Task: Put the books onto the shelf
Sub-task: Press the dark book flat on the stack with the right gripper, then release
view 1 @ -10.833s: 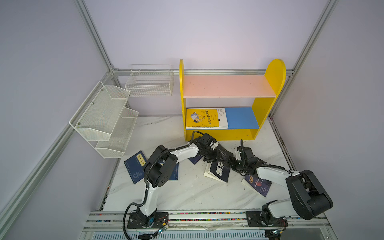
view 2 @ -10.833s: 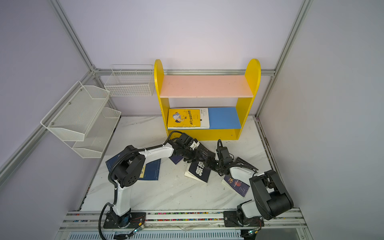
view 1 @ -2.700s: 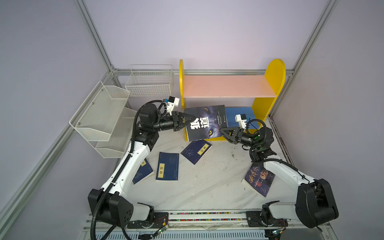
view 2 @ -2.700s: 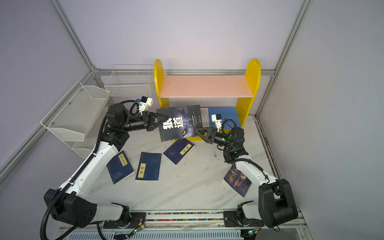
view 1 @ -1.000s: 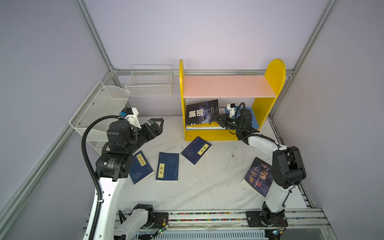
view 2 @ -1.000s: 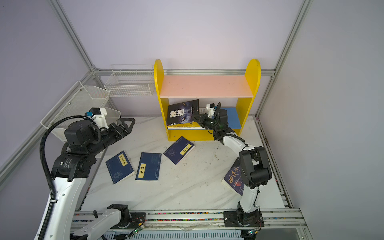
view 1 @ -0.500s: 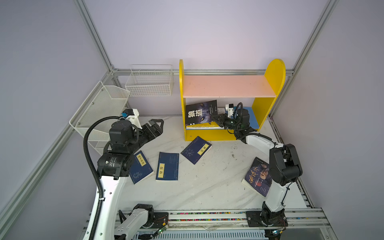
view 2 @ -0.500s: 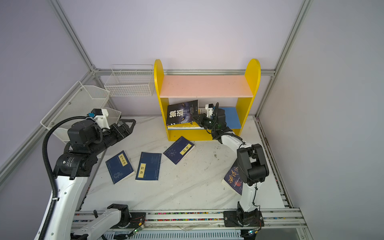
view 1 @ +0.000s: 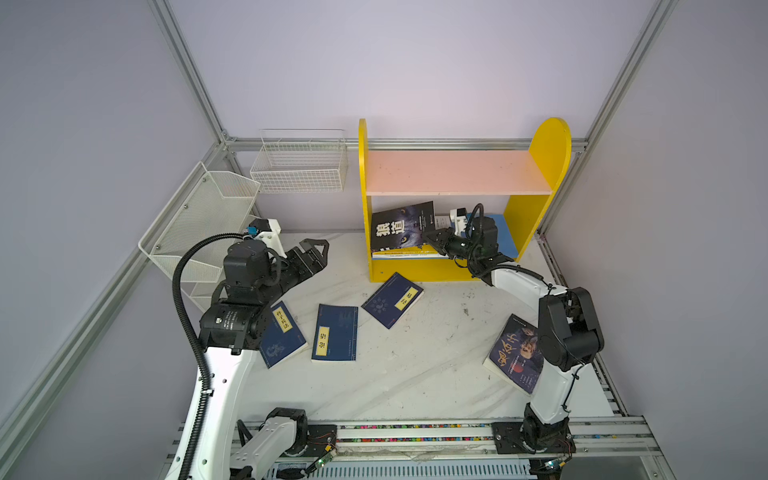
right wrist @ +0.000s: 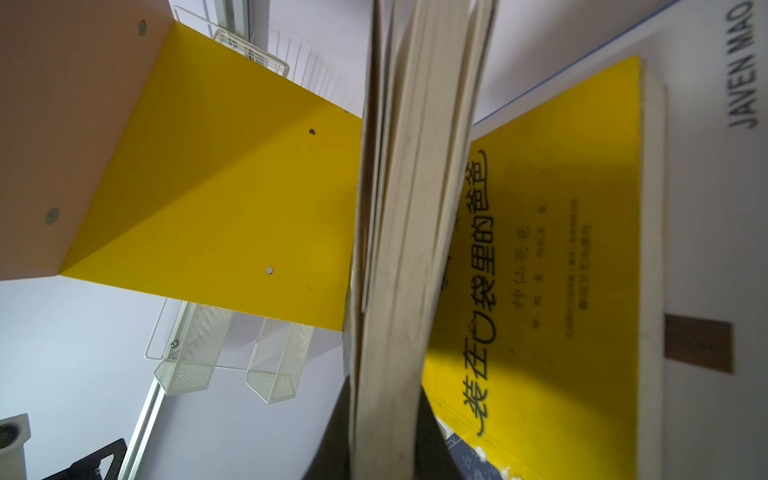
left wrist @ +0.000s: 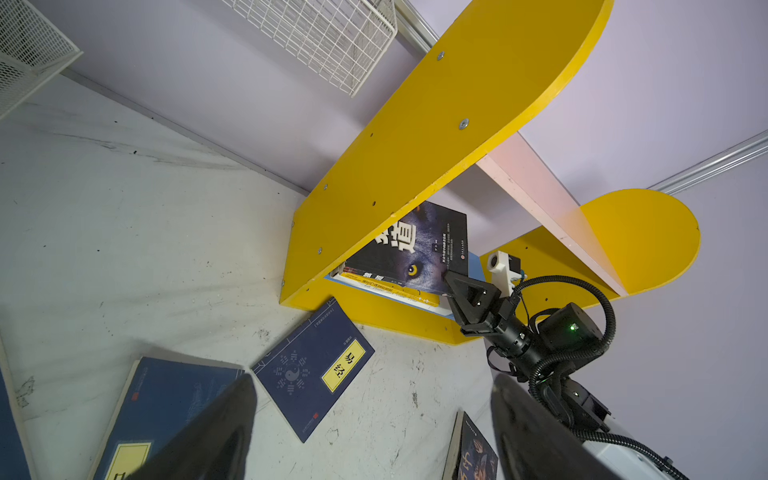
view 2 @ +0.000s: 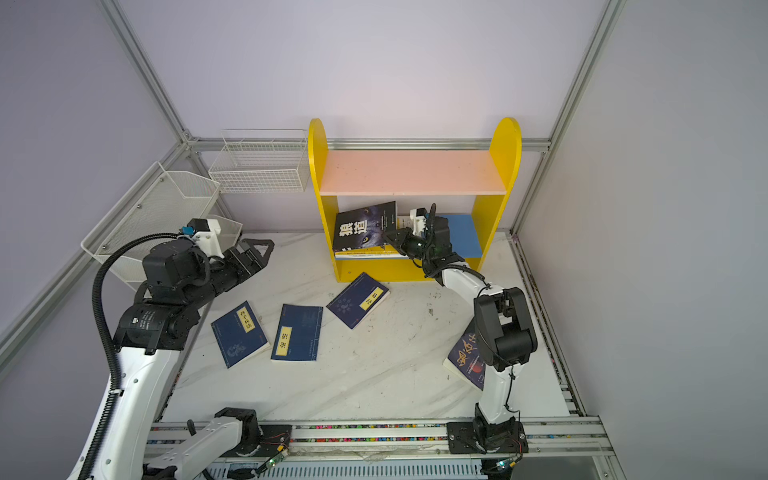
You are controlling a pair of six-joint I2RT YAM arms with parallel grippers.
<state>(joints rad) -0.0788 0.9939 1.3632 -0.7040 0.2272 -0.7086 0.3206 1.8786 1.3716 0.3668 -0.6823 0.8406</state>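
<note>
Since the frame a few seconds back, your left claw (view 1: 321, 253) has let go of the wolf-cover paperback (view 1: 400, 226) and drawn off over the table (view 1: 415, 374). Its jaws stand wide apart and empty, with three navy books (view 1: 334, 332) lying below and ahead of it. Your right claw (view 1: 433, 242) has carried the paperback into the lower tier of the yellow shelf (view 1: 549, 166) and is clamped on its page edge. Ahead of the fingertips the book stands tilted, resting on the yellow book (right wrist: 540, 249), which lies flat on a white one (right wrist: 706, 174) beneath the claw. Judgement: light and floppy; pages fan in the grip, and the glossy cover may slide. Take the next ones deep across the whole block, near the spine.
</note>
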